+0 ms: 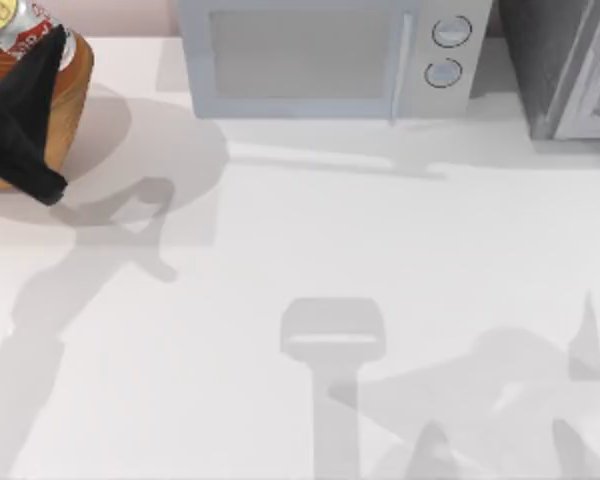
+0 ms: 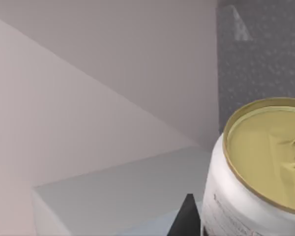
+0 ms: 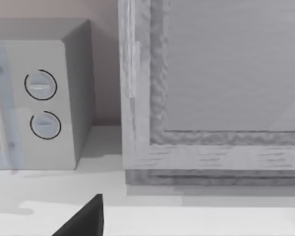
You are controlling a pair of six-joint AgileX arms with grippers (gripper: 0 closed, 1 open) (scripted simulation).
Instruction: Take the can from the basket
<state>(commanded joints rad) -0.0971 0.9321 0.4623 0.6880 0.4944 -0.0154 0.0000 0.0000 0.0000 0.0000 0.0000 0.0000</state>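
The can (image 1: 35, 22), white with red markings and a pale yellowish top, is at the top view's far back-left corner, above the basket (image 1: 78, 80). The basket is orange-brown and partly hidden under my black left arm. My left gripper (image 1: 30, 42) is shut on the can. In the left wrist view the can (image 2: 255, 196) fills the near corner, with one black fingertip (image 2: 187, 219) against its side. One dark finger (image 3: 83, 219) of my right gripper shows in the right wrist view, low over the table and facing the back.
A pale microwave (image 1: 320, 55) stands at the back centre, its two dials (image 3: 42, 103) seen in the right wrist view. A grey speckled cabinet (image 1: 570, 65) stands at the back right. The white tabletop (image 1: 310, 260) spreads in front of them.
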